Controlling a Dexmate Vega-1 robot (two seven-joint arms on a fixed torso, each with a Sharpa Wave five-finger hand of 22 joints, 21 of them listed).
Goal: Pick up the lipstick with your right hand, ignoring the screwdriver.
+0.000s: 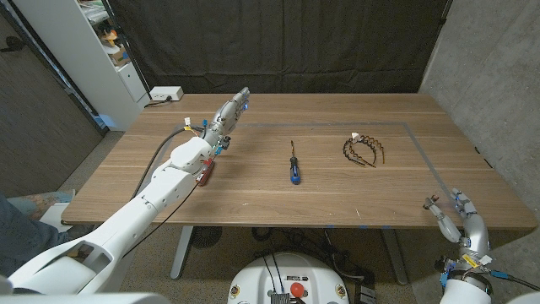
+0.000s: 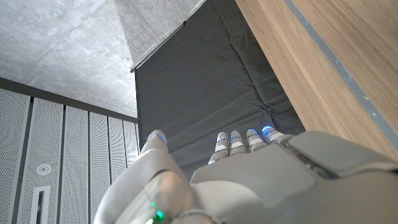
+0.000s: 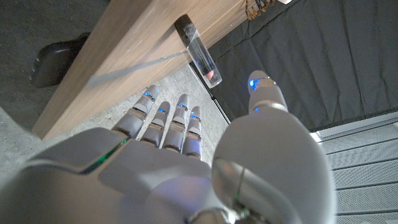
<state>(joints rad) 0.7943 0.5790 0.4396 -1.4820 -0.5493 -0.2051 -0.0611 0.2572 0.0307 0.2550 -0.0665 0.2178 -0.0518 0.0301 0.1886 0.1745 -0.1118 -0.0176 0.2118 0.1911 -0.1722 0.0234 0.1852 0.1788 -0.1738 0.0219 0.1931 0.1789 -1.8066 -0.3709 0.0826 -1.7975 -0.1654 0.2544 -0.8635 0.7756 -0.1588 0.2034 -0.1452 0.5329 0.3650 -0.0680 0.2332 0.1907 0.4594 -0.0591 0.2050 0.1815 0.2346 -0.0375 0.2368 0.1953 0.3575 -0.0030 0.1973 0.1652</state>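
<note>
Our right hand [image 1: 451,211], fingers spread, holds nothing near the lipstick [image 3: 202,58]; screwdriver [image 1: 293,167] and hairband [image 1: 364,149] lie mid-worktop [image 1: 337,190].

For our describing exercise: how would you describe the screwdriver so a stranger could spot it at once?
Start at the wooden table and look to its middle. The screwdriver lies there, thin shaft pointing to the far edge, handle nearer the robot. Its straight shape and blue handle set it apart from the black wavy headband to its right.
</note>
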